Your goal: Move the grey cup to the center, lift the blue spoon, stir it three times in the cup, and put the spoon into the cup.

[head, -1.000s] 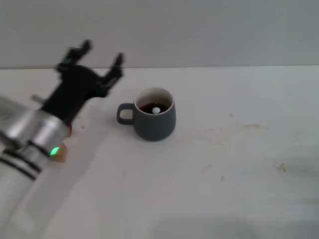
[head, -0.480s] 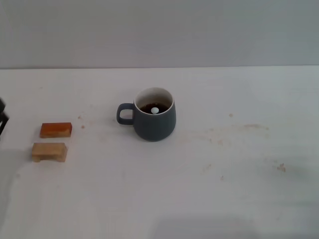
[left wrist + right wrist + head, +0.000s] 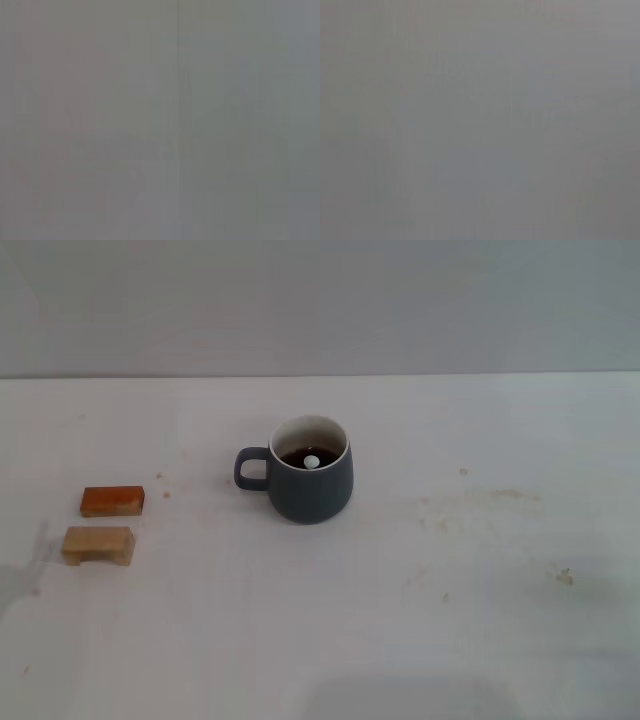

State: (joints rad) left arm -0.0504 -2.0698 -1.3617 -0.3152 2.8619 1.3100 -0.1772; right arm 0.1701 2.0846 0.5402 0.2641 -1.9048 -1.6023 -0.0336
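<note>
Cup (image 3: pixel 310 485) mid-surface, spoon (image 3: pixel 313 462) tip prob. inside. Ceramic: heavy, slick, fragile; I'd grip by handle. My fingers out of view, can't tell state.

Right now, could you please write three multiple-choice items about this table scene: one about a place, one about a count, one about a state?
1. On which side of the rounded dark grey ceramic cup is its loop handle, in the head view?
A. left
B. right
C. toward the camera

2. How many small wooden blocks lie on the white table?
A. one
B. two
C. three

3. Where is the pale end of the blue spoon?
A. flat on the table
B. on a block
C. inside the cup

Answers: 1 A, the handle points toward the blocks. 2 B, one orange-brown, one pale. 3 C, it shows within the rim.
</note>
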